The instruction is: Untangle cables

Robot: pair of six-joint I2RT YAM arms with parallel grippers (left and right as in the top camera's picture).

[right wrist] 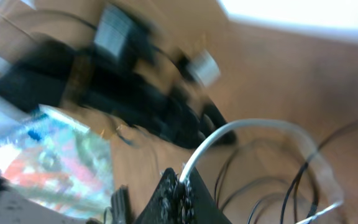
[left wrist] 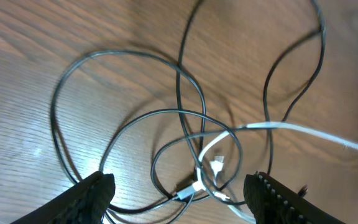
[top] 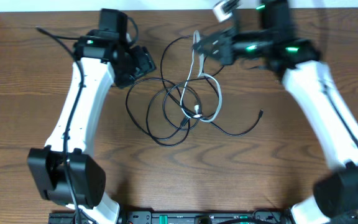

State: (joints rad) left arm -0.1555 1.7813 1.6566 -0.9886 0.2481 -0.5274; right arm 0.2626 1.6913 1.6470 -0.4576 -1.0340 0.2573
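Observation:
Thin black cables [top: 160, 106] lie in tangled loops on the wooden table, with a shorter white cable [top: 213, 93] woven through them. My right gripper [top: 199, 45] is shut on the white cable and holds a middle part lifted above the tangle; the right wrist view shows the white cable [right wrist: 241, 130] coming out from between the closed jaws [right wrist: 180, 186]. My left gripper [top: 143, 62] is open and empty at the tangle's left edge. In the left wrist view its fingers [left wrist: 179, 196] straddle the black loops [left wrist: 129, 118] and the white plugs [left wrist: 216, 167].
A loose black cable end [top: 260, 115] lies to the right of the tangle. The white back edge of the table [top: 166, 5] runs along the top. The arm bases stand at the near edge [top: 191, 218].

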